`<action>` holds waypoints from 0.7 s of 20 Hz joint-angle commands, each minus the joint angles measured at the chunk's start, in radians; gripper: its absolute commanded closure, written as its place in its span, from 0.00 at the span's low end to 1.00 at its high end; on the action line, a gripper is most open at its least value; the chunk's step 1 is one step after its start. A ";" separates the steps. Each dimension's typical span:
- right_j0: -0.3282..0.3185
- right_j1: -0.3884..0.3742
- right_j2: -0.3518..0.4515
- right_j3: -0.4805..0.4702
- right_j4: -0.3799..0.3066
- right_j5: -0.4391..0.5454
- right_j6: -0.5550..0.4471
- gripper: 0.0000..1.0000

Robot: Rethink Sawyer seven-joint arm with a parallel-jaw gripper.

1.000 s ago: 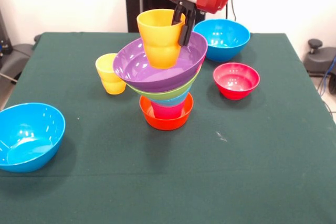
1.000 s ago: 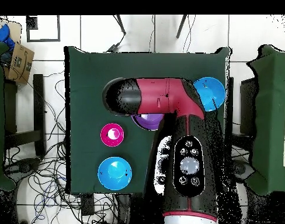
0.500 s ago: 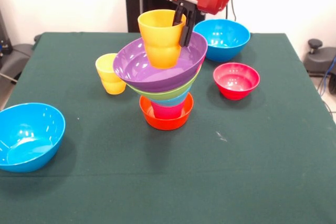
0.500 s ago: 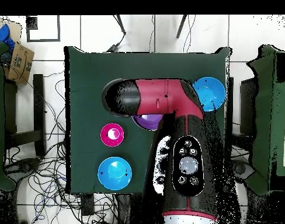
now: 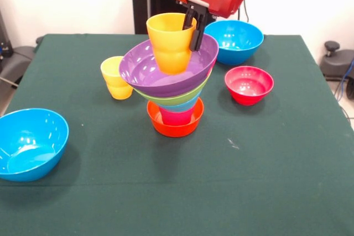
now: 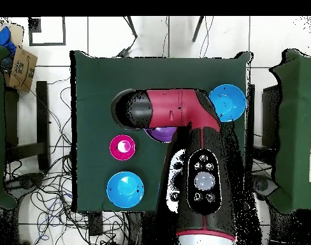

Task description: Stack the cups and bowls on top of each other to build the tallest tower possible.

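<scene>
Green cloth covers the desk (image 5: pixel 276 192); at its middle the tower (image 5: pixel 174 100) waits while the end effector (image 5: pixel 192 26) pinches the orange cup's (image 5: pixel 170 42) rim, holding it over the purple bowl (image 5: pixel 146 73) for nesting.

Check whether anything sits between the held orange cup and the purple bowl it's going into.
Nothing visible does. The gripper holds the orange cup by its rim, directly over the open purple bowl topping the tower.

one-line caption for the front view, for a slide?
Gripper holds orange plastic cup over purple plastic bowl topping the tower.
</scene>
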 commanded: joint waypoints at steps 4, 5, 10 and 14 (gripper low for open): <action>-0.016 0.032 0.085 0.095 -0.078 -0.072 -0.147 1.00; -0.017 0.032 0.086 0.095 -0.078 -0.074 -0.147 1.00; -0.018 0.033 0.086 0.094 -0.077 -0.077 -0.151 1.00; -0.019 0.032 0.087 0.100 -0.078 -0.085 -0.153 1.00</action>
